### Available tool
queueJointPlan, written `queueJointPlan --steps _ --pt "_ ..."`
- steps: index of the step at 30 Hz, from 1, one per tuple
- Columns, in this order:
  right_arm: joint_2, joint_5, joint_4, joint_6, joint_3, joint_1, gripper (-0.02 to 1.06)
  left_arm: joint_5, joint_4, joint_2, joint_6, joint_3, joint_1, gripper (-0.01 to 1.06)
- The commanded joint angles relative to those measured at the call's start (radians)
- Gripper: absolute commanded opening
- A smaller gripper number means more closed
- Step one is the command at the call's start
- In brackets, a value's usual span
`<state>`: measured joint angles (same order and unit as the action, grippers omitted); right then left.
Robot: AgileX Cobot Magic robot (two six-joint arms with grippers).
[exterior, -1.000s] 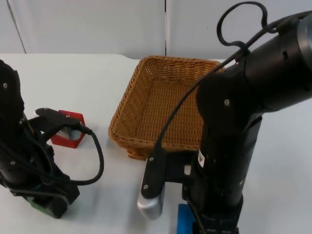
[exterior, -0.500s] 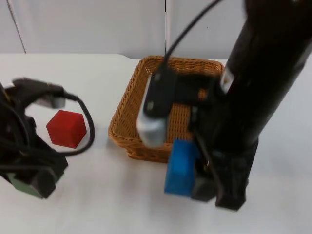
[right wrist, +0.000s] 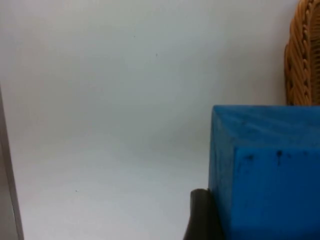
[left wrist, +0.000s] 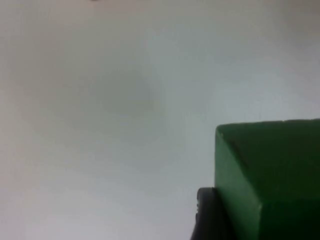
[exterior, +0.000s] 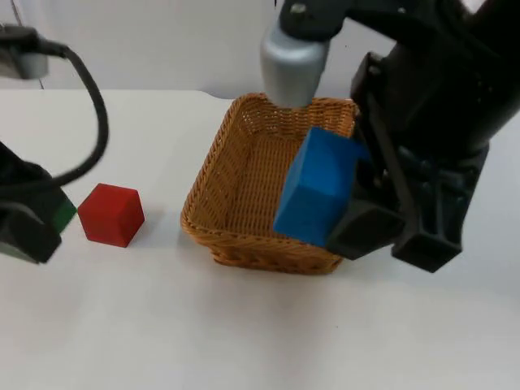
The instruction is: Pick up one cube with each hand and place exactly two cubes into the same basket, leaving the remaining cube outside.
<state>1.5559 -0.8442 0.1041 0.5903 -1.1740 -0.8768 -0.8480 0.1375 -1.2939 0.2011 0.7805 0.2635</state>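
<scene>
The right tool grips the blue cube, raised over the right part of the wicker basket at the center of the top frame. At the far left edge, the left tool clamps the green cube above the counter. The red cube rests on the counter just right of it, apart from the basket.

Right gripper raised, clamped on its load, left gripper likewise, at left
</scene>
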Motion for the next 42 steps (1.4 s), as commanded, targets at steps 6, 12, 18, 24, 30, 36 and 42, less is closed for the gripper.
queueJointPlan --steps 6,12,18,24,30,36,42 --pt "-0.013 -0.005 0.002 -0.034 0.002 -0.004 0.0 -0.016 0.017 0.067 -0.053 0.004 0.004 0.0" --pt "-0.013 -0.005 0.002 -0.056 0.002 -0.004 0.0 -0.022 0.059 0.067 -0.053 0.004 0.004 0.0" --pt "-0.013 0.013 0.002 -0.063 0.002 -0.004 0.0 -0.022 0.088 0.067 -0.053 0.004 0.004 0.0" --pt "-0.013 0.048 -0.056 -0.136 0.002 -0.002 0.0 -0.003 0.159 0.067 -0.053 0.004 0.004 0.0" --pt "-0.013 0.081 -0.098 -0.193 0.002 0.039 0.0 0.008 0.18 0.067 -0.053 0.004 0.004 0.0" --pt "-0.013 0.09 -0.091 -0.24 0.002 0.148 0.0 0.053 0.21 0.066 -0.053 0.004 0.006 0.0" --pt "-0.013 0.113 -0.032 -0.243 0.002 0.244 0.0 0.123 0.242 0.059 -0.049 0.004 0.006 0.0"
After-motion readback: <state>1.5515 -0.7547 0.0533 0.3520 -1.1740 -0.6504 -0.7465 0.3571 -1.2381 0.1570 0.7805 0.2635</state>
